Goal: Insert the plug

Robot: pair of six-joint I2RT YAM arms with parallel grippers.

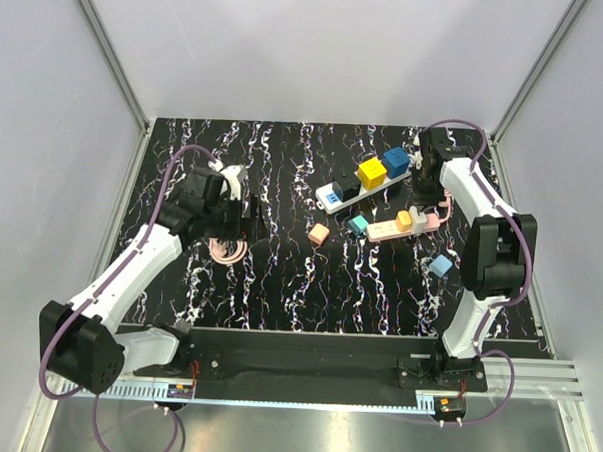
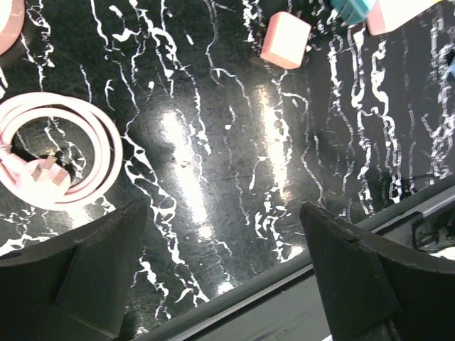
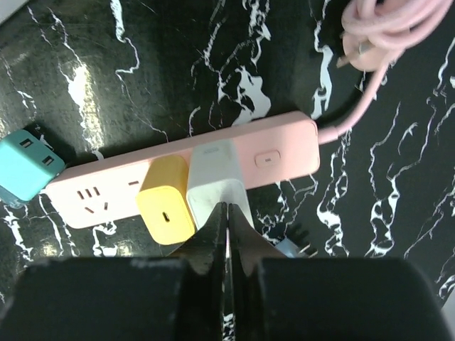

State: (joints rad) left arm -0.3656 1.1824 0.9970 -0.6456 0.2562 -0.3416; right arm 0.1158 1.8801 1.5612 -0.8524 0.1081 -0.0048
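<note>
Black marbled tabletop (image 1: 279, 285) between white walls, and all the action is on the right. The right pincer (image 3: 226, 213) has its fingers pressed together with nothing between them, the tips sitting over the middle of the white plug (image 3: 213, 167). That plug stands in the pink strip (image 3: 277, 142), tight against a yellow plug (image 3: 165, 206), with a teal cube (image 3: 25, 167) lying at the strip's far end. From above I can't tell whether the white plug is fully home. This looks like the push-down phase, near the finish.

Over on the left, the left pincer (image 2: 220, 209) hangs wide apart over bare table, holding nothing, with a pink coil (image 2: 71, 142) just off to its side and the strip well away.

Now the risks. Those tips are over the plug's centre, not its edge, but a push could still tip it and bind the pins, or the tips could slide off. Nothing steadies the strip either, so it may skate or twist, and the yellow neighbour could get nudged.
</note>
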